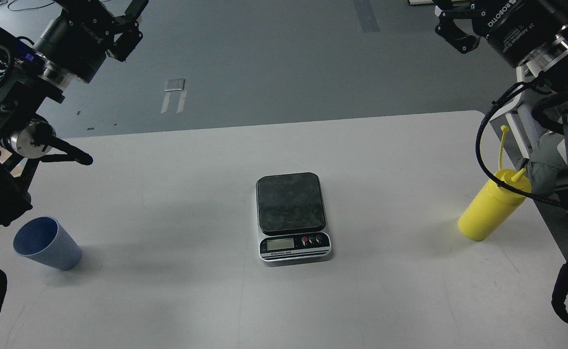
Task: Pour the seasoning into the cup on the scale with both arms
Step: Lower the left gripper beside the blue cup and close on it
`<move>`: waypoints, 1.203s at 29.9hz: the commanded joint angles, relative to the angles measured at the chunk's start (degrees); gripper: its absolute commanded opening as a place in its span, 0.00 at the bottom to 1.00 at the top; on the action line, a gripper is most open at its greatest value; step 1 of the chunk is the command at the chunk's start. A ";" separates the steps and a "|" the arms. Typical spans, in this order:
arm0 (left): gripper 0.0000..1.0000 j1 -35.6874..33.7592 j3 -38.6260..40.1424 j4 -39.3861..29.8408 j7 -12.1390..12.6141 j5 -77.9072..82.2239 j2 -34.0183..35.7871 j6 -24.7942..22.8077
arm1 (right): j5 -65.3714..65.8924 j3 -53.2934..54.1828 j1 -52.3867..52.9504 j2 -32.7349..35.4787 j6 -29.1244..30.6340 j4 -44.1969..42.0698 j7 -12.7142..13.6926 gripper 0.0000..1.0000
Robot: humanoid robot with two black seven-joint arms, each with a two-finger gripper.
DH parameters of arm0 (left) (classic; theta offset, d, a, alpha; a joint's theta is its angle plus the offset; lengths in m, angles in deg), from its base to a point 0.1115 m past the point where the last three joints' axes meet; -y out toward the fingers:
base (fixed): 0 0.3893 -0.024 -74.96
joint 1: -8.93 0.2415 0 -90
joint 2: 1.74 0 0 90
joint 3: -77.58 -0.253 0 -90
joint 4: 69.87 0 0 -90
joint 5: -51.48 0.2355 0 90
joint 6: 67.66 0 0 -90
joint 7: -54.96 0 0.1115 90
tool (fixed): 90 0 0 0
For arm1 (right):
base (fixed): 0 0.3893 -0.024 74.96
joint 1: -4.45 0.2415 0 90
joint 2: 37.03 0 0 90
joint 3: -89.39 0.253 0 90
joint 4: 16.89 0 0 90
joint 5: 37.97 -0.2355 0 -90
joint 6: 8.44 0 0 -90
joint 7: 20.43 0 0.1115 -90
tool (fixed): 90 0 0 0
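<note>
The scale (291, 202) sits at the middle of the white table (385, 155), its dark platform bare. The light-blue ribbed cup (47, 243) stands upright near the table's left edge, below my left arm. The yellow seasoning bottle (490, 206) stands at the right edge with its cap strap sticking up and its nozzle uncapped. My left gripper (131, 24) is high at the top left, open and empty, far from the cup. My right gripper (451, 22) is high at the top right, open and empty, its fingertips partly cut off by the frame's edge.
Black cables from my right arm (480, 145) loop close beside the bottle. A white frame (516, 121) stands off the table's right edge. Grey floor with a tape mark (174, 92) lies beyond the far edge.
</note>
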 commanded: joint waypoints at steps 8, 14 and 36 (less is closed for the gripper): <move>0.98 -1.75 -1.54 -1.23 0.00 17.60 6.92 -0.01 | -0.08 0.72 -0.97 0.21 0.00 0.80 -0.18 1.00; 0.98 -0.88 -3.11 -3.78 0.00 39.25 16.14 4.34 | -0.08 1.51 -2.82 -0.23 0.00 1.24 -0.35 1.00; 0.98 5.54 -34.99 -19.77 0.00 42.62 51.40 25.36 | -0.08 5.55 -6.33 -0.58 0.00 2.21 -0.35 1.00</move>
